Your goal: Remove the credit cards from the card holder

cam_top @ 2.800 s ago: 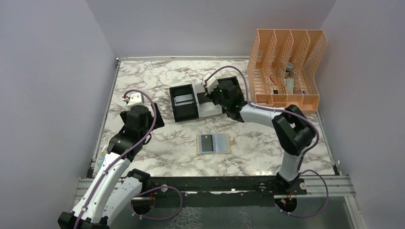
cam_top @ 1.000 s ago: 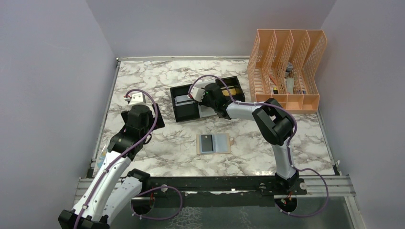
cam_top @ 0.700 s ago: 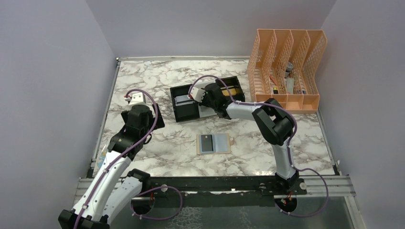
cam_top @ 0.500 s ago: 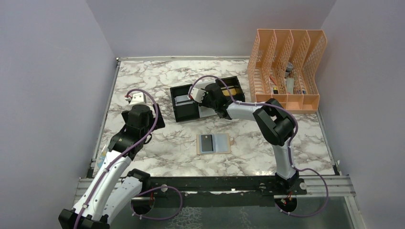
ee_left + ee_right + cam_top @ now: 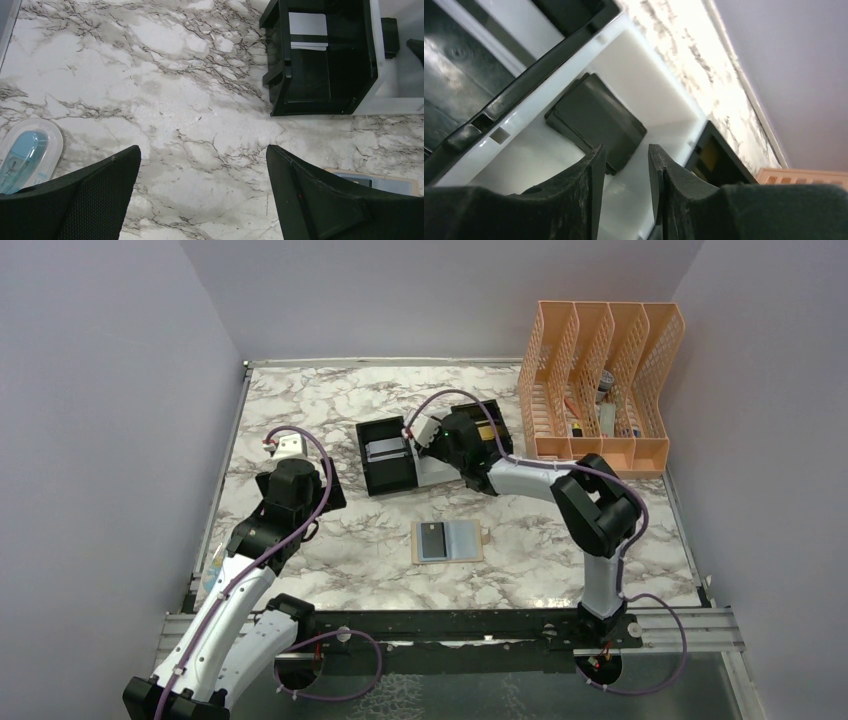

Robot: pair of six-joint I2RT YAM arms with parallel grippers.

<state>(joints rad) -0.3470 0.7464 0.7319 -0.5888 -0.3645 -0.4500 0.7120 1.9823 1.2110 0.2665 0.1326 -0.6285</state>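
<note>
On the left, open room

Our left claw [image 5: 202,155] gapes wide above the table [image 5: 150,75]. At centre, the card holder [image 5: 447,540] lies flat, its edges free. Our right claw [image 5: 625,149], narrow and empty, hangs in the white bin [image 5: 659,95] over a dark card [image 5: 596,120].

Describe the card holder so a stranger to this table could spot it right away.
On the marble table, look just nearer the front edge than the black bin. The card holder lies flat there on its own: a small tan two-panel wallet with bluish clear pockets, a dark card in one. Nothing else nearby is flat and tan-edged; the bin is a walled box.
</note>
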